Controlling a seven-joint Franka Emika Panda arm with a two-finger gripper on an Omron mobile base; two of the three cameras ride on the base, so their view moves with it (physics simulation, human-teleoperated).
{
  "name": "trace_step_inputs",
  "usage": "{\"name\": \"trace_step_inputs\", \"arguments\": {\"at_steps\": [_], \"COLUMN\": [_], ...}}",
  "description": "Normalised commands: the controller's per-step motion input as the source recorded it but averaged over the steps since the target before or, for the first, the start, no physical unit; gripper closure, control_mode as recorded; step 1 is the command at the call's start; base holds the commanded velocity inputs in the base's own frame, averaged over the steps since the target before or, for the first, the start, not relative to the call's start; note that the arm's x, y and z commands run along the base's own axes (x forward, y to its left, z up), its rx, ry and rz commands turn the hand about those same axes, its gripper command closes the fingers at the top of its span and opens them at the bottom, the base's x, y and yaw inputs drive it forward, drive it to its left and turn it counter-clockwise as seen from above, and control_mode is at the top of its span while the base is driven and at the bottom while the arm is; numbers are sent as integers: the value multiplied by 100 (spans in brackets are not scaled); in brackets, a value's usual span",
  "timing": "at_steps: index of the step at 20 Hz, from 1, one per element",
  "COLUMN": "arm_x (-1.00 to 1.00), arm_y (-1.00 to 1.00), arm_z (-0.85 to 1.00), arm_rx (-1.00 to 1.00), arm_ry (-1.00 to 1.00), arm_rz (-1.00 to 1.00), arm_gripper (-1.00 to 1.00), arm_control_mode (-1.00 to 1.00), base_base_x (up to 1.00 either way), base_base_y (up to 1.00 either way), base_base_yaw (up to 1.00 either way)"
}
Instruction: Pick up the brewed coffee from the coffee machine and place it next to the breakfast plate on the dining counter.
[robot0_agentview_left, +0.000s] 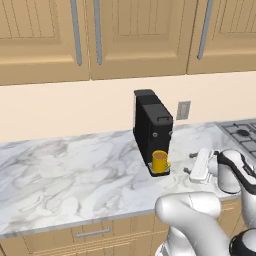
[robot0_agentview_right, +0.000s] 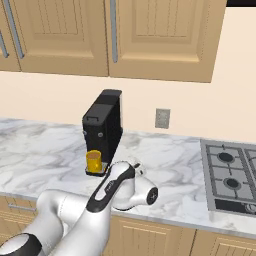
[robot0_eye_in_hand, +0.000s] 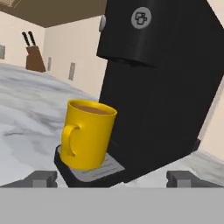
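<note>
- The arm is reaching low and forward, its wrist lying level;
- the gripper (robot0_eye_in_hand: 111, 177) is spreading its fingertips (robot0_eye_in_hand: 41, 177) wide, gripping nothing.

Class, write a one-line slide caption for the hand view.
Open gripper faces yellow mug on coffee machine drip tray.
</note>
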Motion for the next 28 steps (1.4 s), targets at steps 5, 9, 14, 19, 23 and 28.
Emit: {"name": "trace_step_inputs", "arguments": {"at_steps": [5, 9, 14, 19, 23, 28], "arm_x": [0, -36, -1, 2, 25, 22], "arm_y": [46, 35, 72, 43, 9, 1], "arm_z": [0, -1, 0, 0, -5, -24], "arm_rx": [0, 0, -1, 0, 0, 0], "arm_ry": [1, 0, 1, 3, 6, 8], "arm_rz": [14, 7, 0, 0, 0, 0], "arm_gripper": [-100, -100, -100, -100, -100, -100], "arm_control_mode": [-100, -100, -100, -100, -100, -100], "base_base_x": [0, 0, 0, 0, 0, 0], "base_base_y": [0, 0, 0, 0, 0, 0], "base_base_yaw": [0, 0, 0, 0, 0, 0]}}
